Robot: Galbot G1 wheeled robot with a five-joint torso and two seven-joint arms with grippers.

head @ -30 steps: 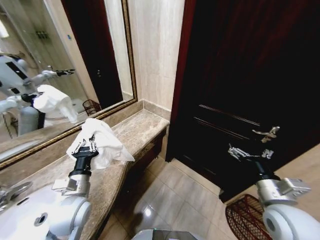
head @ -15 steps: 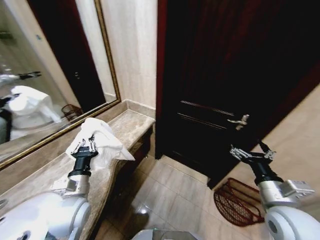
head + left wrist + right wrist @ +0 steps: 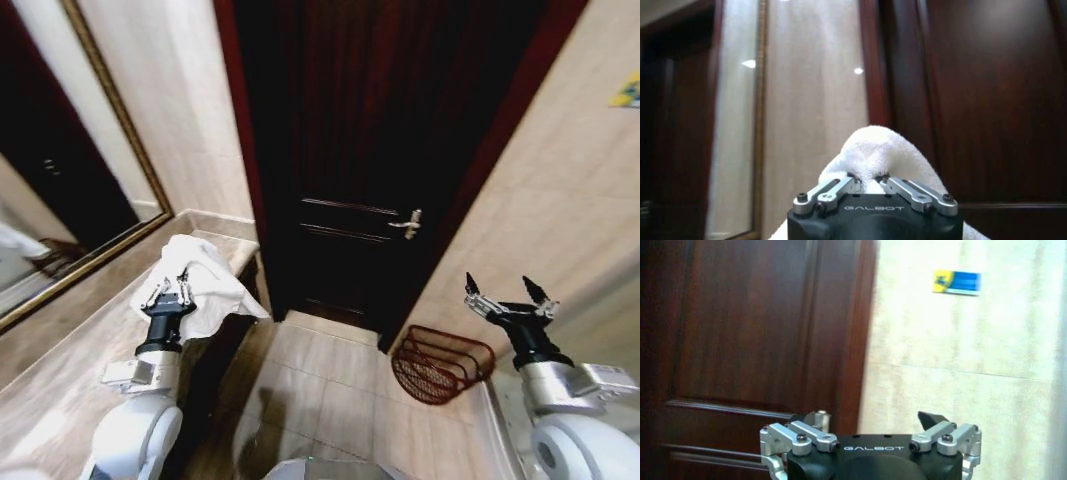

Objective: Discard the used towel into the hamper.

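While the white towel is pinched between the clenched fingers of the left end effector, the cloth is seen bunched up and draped over the fingertips, raised above the edge of the marble desk. In the left wrist view the towel is seen mounded just past the fingers, with the dark wooden door behind it. The right end effector is held up empty, fingers spread apart, in front of the beige tiled wall. The hamper is seen on the tiled floor, at the foot of the wall beside the door, just left of the right end effector and well apart from the towel. A door handle is seen on the door, above the hamper. A framed mirror is mounted on the wall above the desk.
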